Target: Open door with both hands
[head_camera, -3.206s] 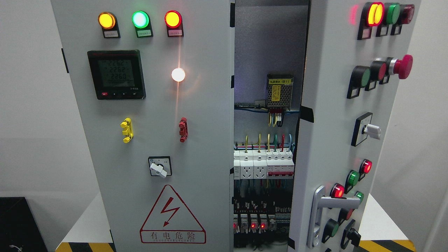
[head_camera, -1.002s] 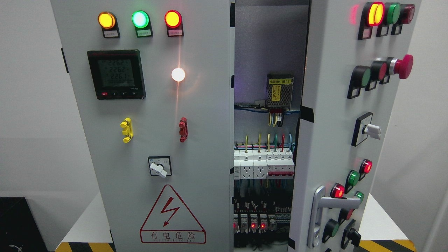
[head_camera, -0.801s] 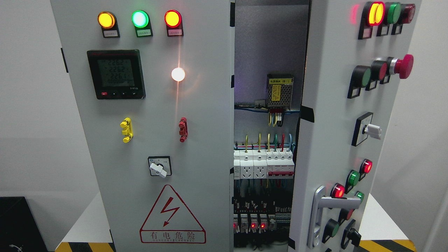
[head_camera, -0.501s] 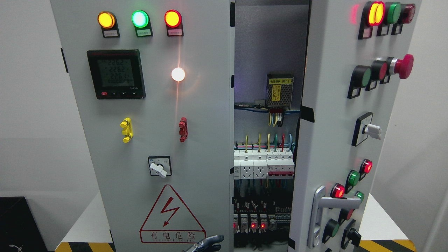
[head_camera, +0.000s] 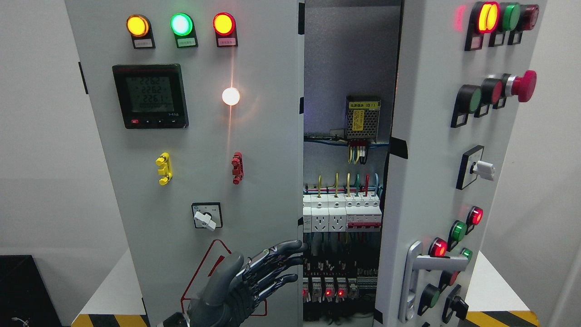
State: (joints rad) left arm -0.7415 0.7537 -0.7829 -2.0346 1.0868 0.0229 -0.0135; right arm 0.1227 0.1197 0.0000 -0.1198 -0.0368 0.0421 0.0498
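Left hand [head_camera: 254,277], grey and black, enters from the lower left and lies over the warning triangle [head_camera: 202,272] on the left door [head_camera: 204,136]; its fingers [head_camera: 283,249] are extended and spread, holding nothing, tips at the door's right edge. The right door [head_camera: 431,150] stands ajar, its silver handle [head_camera: 415,281] untouched. Between the doors, breakers [head_camera: 342,213] and wiring show. The cabinet stands on a white tabletop [head_camera: 109,286].

Grey right door [head_camera: 431,150], studded with buttons and a handle, stands ajar; left door [head_camera: 199,136] shut
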